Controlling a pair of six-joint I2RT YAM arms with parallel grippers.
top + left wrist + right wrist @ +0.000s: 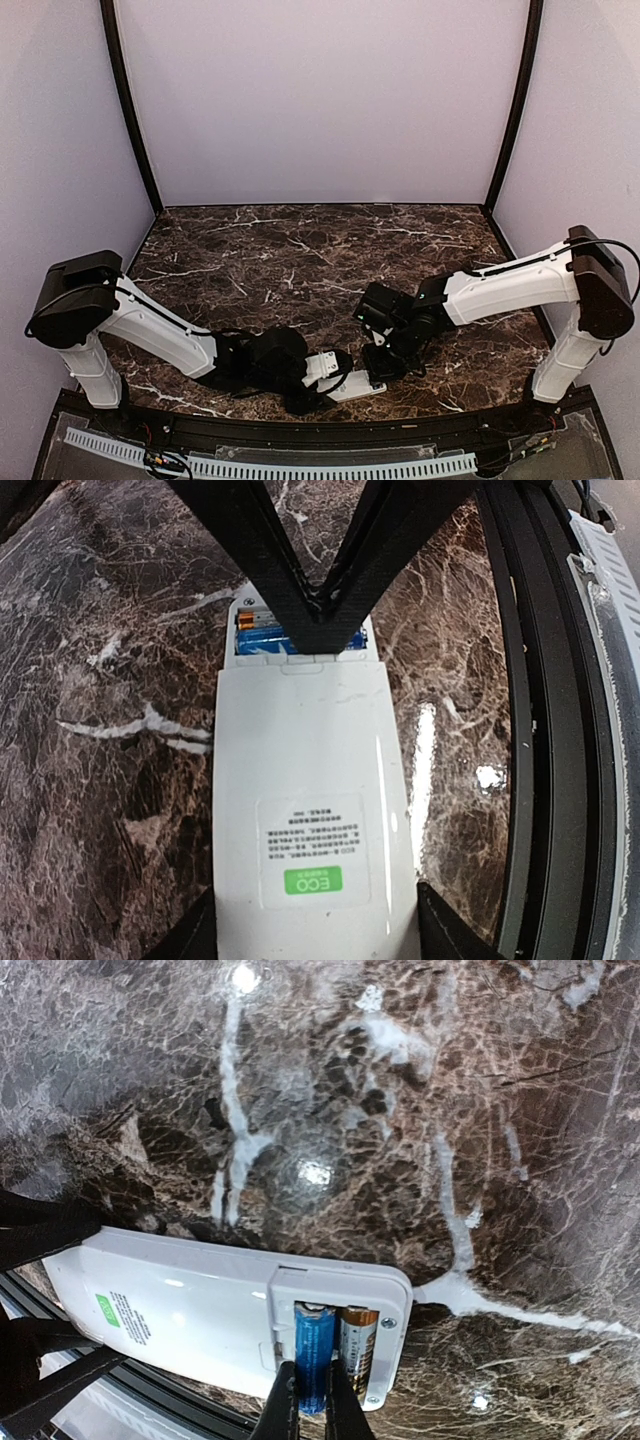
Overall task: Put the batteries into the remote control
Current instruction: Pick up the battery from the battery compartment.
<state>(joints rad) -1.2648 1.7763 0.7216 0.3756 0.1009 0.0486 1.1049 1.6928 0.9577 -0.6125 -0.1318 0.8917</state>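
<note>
The white remote control (310, 780) lies back up near the table's front edge, its battery bay uncovered at the far end. My left gripper (315, 930) is closed on the remote's sides, one dark finger (190, 935) on each flank. My right gripper (313, 1402) is shut on a blue battery (314, 1345), which sits lengthwise in the bay's left slot. Beside it a second battery (358, 1345), gold and silver, fills the right slot. In the top view both grippers meet over the remote control (358, 384): left gripper (325, 368), right gripper (385, 358).
The dark marble table (300, 250) stretches behind the arms. A black front rail (540, 730) runs close along the remote's right side in the left wrist view. Lilac walls (320, 100) enclose the back and sides.
</note>
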